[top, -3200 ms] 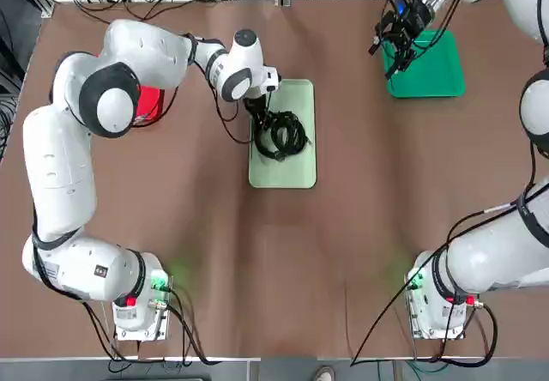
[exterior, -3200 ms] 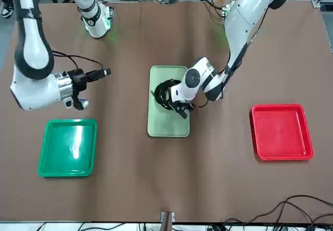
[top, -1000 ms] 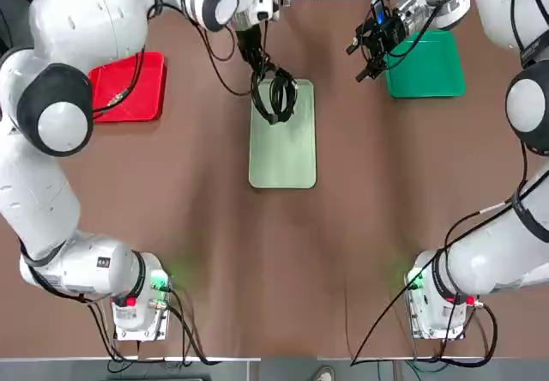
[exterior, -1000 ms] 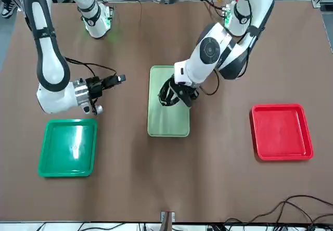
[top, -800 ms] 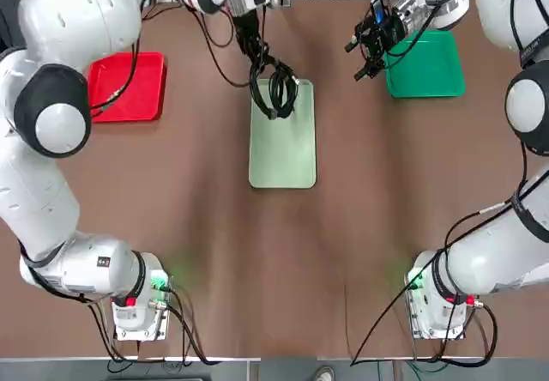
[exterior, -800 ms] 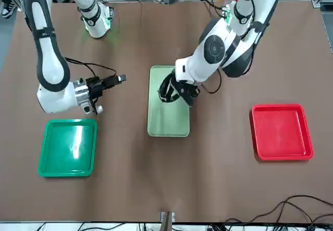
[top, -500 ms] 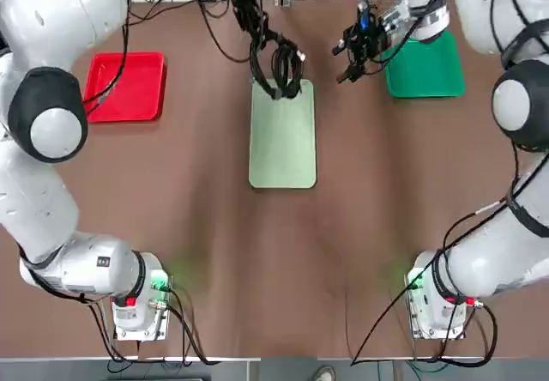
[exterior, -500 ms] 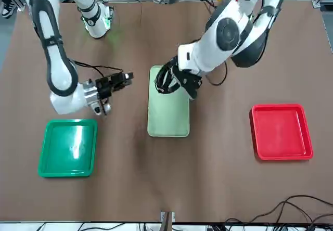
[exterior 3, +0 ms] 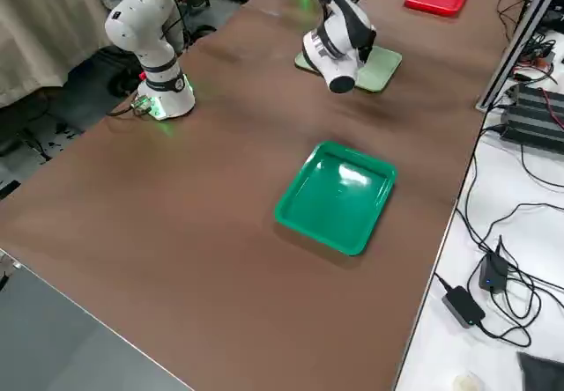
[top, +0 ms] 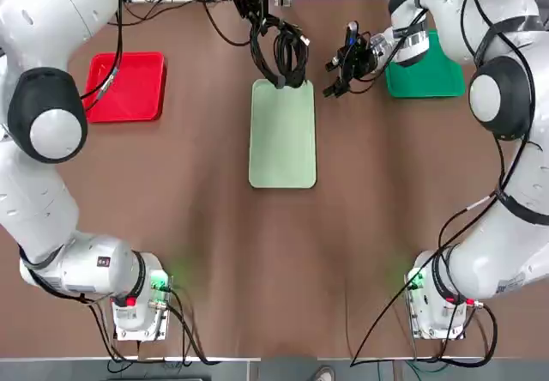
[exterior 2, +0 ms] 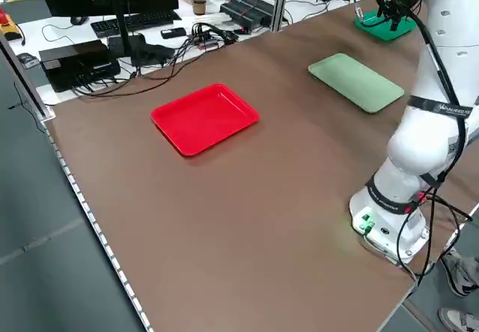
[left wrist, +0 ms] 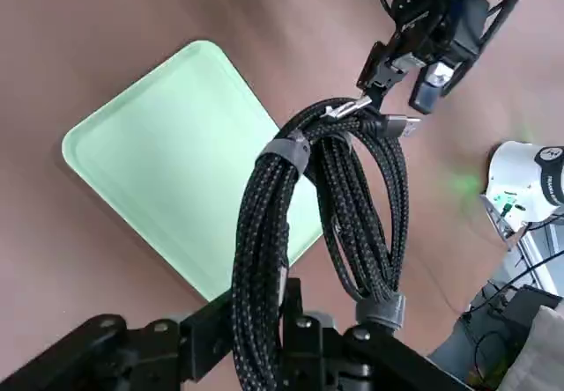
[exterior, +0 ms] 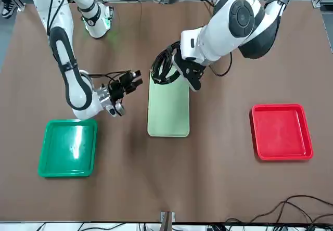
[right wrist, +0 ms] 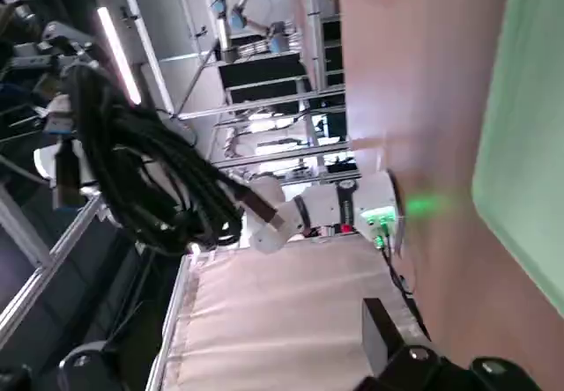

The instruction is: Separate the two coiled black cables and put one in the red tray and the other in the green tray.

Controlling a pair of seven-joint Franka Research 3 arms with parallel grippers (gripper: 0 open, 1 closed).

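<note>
Seen from overhead, the left claw (top: 257,14) is clenched on the two coiled black braided cables (top: 280,53), dangling them together above the 12 o'clock end of the pale mint rectangular plastic tray (top: 282,136). The right claw (top: 341,65), fingers spread and empty, hovers just beside the bundle at 3 o'clock. The bright red square plastic tray (top: 125,87) lies at 9 o'clock, the emerald-green square plastic tray (top: 426,68) at 3 o'clock, on the brown surface (top: 283,261).
</note>
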